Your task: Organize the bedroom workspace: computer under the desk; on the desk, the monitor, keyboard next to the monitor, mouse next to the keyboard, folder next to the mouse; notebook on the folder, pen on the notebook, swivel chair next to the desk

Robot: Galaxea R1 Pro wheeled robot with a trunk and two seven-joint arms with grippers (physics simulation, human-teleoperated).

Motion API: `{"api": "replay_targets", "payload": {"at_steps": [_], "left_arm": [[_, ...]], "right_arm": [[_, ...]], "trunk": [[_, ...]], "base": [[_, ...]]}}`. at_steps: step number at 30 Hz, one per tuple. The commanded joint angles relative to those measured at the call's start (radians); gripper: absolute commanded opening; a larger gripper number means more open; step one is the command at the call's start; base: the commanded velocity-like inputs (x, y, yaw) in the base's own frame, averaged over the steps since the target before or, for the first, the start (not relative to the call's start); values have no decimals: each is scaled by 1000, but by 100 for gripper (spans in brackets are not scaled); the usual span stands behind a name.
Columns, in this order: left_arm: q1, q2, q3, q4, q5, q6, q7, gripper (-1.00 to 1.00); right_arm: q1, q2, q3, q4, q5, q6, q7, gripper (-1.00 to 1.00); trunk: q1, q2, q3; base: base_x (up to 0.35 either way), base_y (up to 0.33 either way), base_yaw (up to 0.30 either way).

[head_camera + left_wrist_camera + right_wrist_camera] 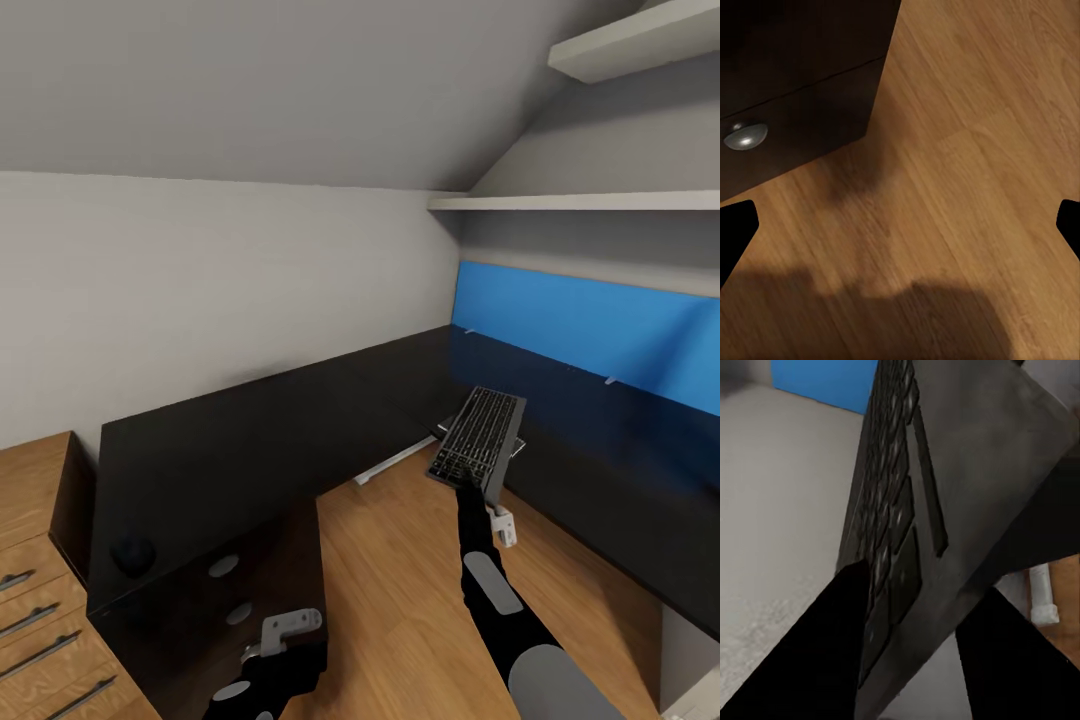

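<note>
Your right gripper (470,481) is clamped on the near edge of the flat dark-grey-keyed keyboard (480,434), held tilted in the air over the inner edge of the glossy black L-shaped desk (300,430). A small dark dome, probably the mouse (132,553), sits at the desk's near left corner. Your left gripper (900,225) hangs spread apart over the wooden floor (975,150).

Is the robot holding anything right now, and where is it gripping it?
The right hand grips the keyboard by its near short end; the left hand holds nothing.
</note>
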Motion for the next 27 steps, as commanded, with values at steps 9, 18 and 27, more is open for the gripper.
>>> {"api": "replay_targets", "payload": {"at_steps": [9, 18, 27], "left_arm": [[0, 0, -1, -1, 11, 2, 9, 100], [0, 0, -1, 0, 11, 2, 9, 100], [0, 0, -2, 16, 9, 1, 9, 100]], "right_arm": [[-1, 0, 3, -3, -7, -3, 8, -100], [-1, -1, 7, -17, -8, -2, 7, -100], [38, -2, 10, -181, -12, 53, -8, -100]], "trunk": [[0, 0, -1], [-23, 42, 18], [-58, 105, 46]], "base": [[0, 0, 0], [0, 0, 0], [0, 0, 0]]}}
